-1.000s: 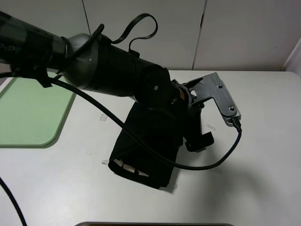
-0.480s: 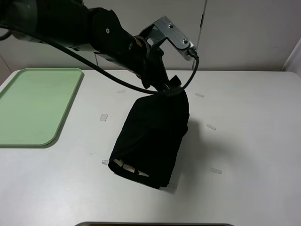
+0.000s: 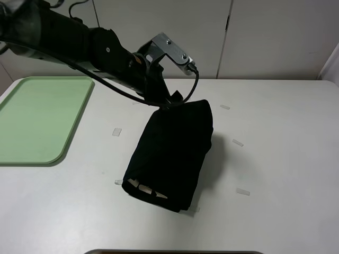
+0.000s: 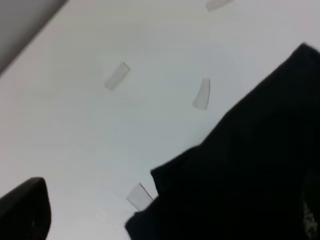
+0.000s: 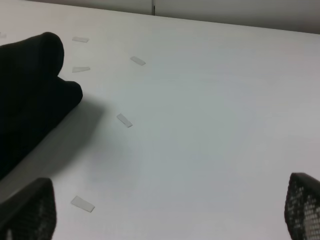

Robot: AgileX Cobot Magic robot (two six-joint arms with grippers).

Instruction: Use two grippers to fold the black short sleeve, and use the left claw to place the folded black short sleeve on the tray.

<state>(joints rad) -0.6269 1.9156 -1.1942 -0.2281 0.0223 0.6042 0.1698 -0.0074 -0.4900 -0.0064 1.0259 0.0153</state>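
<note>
Just beneath and beside the left jaws, on the white bench [image 3: 280,159], the black short sleeve [image 3: 172,153] lay folded into a long, thick bundle, gripped by neither arm. The left arm [image 3: 90,45] reached over the bench with its grey bracket plate [image 3: 170,47] tilted upward. The left jaws hung at the bundle's far end, and the high view did not settle whether they touched the cloth. In the left wrist view both black fingers [image 4: 22,212] showed, one apart from the shirt, with bare bench and small tape strips [image 4: 201,93] lying between them; the left jaws stood open and carried nothing. Pale lettering [image 3: 145,188] peeked from the end of the bundle farthest from the left jaws. The right jaws were outside the high view. Their own camera showed two fingers [image 5: 27,212] spread wide over bare bench, open, with the shirt's rounded end ahead of them and off to one side, well apart. The pale-green tray [image 3: 37,119] sat well away from the left jaws, back along the left arm's side and apart from the shirt.
</note>
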